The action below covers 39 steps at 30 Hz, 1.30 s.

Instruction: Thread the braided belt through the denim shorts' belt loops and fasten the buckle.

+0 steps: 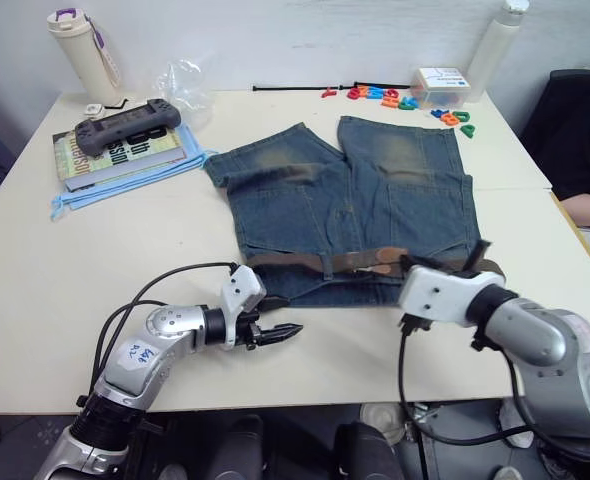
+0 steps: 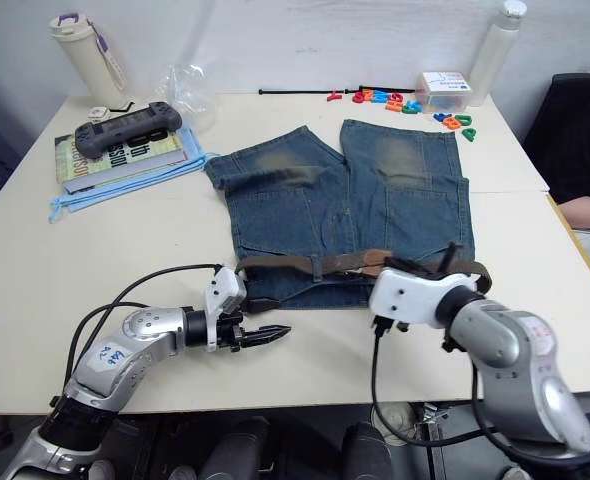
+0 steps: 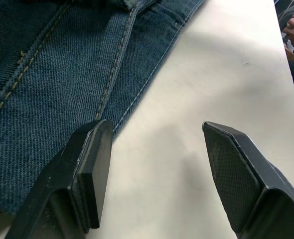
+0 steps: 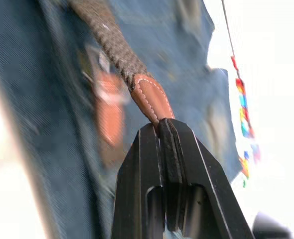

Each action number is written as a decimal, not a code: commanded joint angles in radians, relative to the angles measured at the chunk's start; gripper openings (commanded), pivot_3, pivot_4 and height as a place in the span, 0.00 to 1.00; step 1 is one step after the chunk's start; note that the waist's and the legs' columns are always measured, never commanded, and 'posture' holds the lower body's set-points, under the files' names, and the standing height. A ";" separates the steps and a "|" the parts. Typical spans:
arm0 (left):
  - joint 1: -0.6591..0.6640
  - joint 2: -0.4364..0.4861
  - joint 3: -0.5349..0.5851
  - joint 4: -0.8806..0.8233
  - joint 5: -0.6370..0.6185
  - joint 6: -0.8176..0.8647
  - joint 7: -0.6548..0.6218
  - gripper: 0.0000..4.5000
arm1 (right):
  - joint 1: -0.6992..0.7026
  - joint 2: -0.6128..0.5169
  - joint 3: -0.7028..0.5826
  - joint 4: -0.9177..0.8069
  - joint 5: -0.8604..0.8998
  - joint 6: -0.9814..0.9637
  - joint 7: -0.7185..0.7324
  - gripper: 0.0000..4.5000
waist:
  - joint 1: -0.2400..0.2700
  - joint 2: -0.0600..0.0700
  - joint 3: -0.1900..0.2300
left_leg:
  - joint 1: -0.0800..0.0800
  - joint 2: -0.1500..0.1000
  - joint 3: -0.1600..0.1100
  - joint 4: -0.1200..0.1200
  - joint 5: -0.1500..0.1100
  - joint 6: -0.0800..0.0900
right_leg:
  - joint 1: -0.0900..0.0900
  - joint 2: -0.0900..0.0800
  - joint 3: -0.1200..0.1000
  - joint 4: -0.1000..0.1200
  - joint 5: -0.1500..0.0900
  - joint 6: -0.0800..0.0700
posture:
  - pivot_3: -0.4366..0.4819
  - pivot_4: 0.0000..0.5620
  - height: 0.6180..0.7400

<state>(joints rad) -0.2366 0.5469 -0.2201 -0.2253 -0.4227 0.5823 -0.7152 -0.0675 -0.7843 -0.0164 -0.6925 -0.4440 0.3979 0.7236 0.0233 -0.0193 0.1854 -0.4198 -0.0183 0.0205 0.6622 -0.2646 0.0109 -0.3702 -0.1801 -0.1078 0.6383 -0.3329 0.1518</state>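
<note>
Right wrist view: right gripper [image 4: 163,130] pinches braided belt [image 4: 137,82] tan tip.

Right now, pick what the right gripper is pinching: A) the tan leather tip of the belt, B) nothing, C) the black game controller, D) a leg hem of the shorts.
A: in the right wrist view the right gripper is clamped on the tan leather tip of the braided belt.

The denim shorts [image 1: 350,205] were laid mid-table [image 1: 35,300], waistband nearest the robot, with the braided belt [image 1: 360,263] run along it. Behind-left, a book [image 1: 125,150] was stacked on a cloth [image 1: 75,203]; toy letters [image 1: 405,100] were scattered behind.
</note>
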 commanded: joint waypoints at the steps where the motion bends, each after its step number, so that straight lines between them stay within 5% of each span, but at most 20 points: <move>1: 0.054 0.040 -0.016 0.069 0.060 0.041 0.000 0.71 | 0.013 -0.046 -0.117 0.027 0.022 -0.053 -0.011 0.00 | -0.001 0.000 0.000 | 0.000 0.000 0.000 0.000 0.000 0.000 | 0.000 0.000 0.000 0.000 0.000 0.000 | 0.48 0.27 0.54; 10: 0.062 0.069 -0.013 0.062 0.059 0.047 -0.021 0.71 | 0.018 -0.065 -0.207 0.052 0.076 -0.090 -0.014 0.00 | -0.001 0.002 0.000 | 0.012 0.004 0.002 -0.002 -0.004 -0.001 | 0.011 0.002 0.001 -0.002 -0.001 -0.002 | 0.48 0.27 0.54; 18: 0.070 0.069 0.069 -0.019 0.011 0.024 -0.005 0.71 | -0.035 0.023 -0.074 0.001 0.059 -0.039 -0.036 0.00 | -0.003 0.003 0.001 | 0.014 0.006 0.003 -0.002 -0.007 -0.002 | 0.013 0.004 0.001 -0.004 -0.002 -0.003 | 0.48 0.27 0.54; 22: 0.111 0.076 0.118 -0.122 -0.021 0.032 -0.009 0.98 | -0.067 0.030 -0.059 0.013 0.062 -0.032 -0.039 0.00 | -0.001 0.004 0.001 | 0.014 0.008 0.003 -0.002 -0.008 -0.003 | 0.012 0.005 0.001 -0.004 -0.002 -0.003 | 0.48 0.27 0.54; 32: 0.147 0.082 0.307 -0.371 -0.261 0.112 -0.040 0.99 | -0.175 0.061 0.027 0.038 0.072 -0.027 -0.033 0.00 | 0.003 0.008 0.007 | 0.012 0.013 0.002 -0.002 -0.010 -0.007 | 0.012 0.011 0.001 -0.010 -0.002 -0.005 | 0.48 0.27 0.54; 39: -0.016 -0.114 0.039 -0.289 0.178 -0.061 0.307 0.99 | -0.240 0.102 0.134 0.043 0.052 0.004 -0.023 0.00 | 0.006 0.007 0.008 | 0.011 0.012 0.004 -0.001 -0.010 -0.006 | 0.013 0.012 0.001 -0.010 -0.001 -0.005 | 0.48 0.27 0.54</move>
<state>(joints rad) -0.2329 0.4406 -0.1223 -0.5207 -0.3622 0.5768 -0.4844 -0.2912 -0.6872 0.1187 -0.6235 -0.3775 0.3936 0.7044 0.0295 -0.0121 0.1932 -0.4090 -0.0062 0.0254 0.6612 -0.2747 0.0052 -0.3578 -0.1671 -0.1065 0.6280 -0.3343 0.1472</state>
